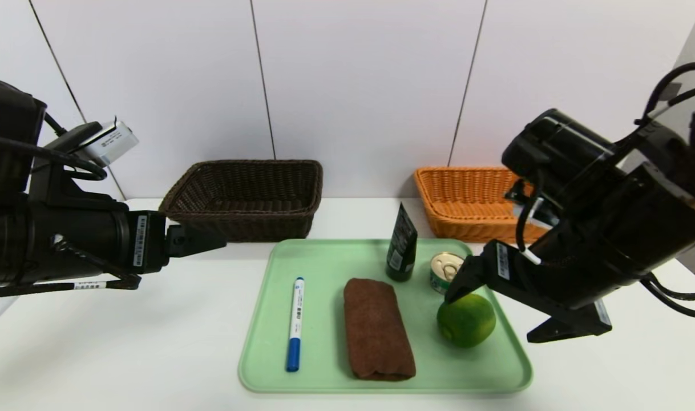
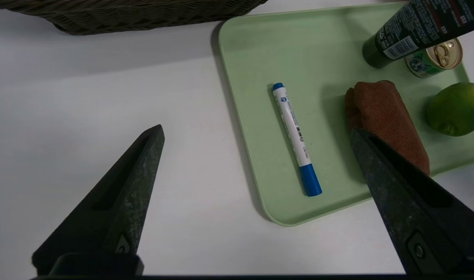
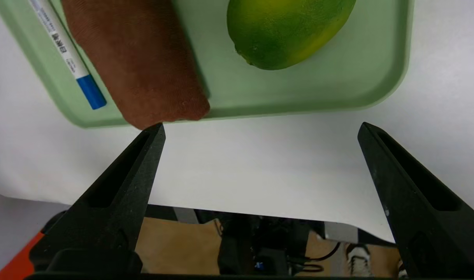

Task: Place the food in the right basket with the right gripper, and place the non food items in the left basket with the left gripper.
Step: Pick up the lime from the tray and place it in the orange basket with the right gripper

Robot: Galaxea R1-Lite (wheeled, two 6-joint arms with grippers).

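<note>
Green tray (image 1: 267,342) still has everything on it: lime (image 1: 466,319) at the right, small tin can (image 1: 444,271) just behind it, dark tube (image 1: 401,245) upright at the far edge, brown towel (image 1: 377,330) in the middle, marker (image 1: 295,323) on the left. Looks like the very first step, nothing sorted yet. The right gripper (image 3: 260,130) hangs over the tray's near right side by the lime, fingers spread wide, gripping nothing. I'd guess it needs to straddle the lime, close, then carry it to the orange basket (image 1: 461,200) far right. Left gripper (image 2: 256,132) is wide open too, empty, left of the tray, near the dark brown basket (image 1: 245,197).
</note>
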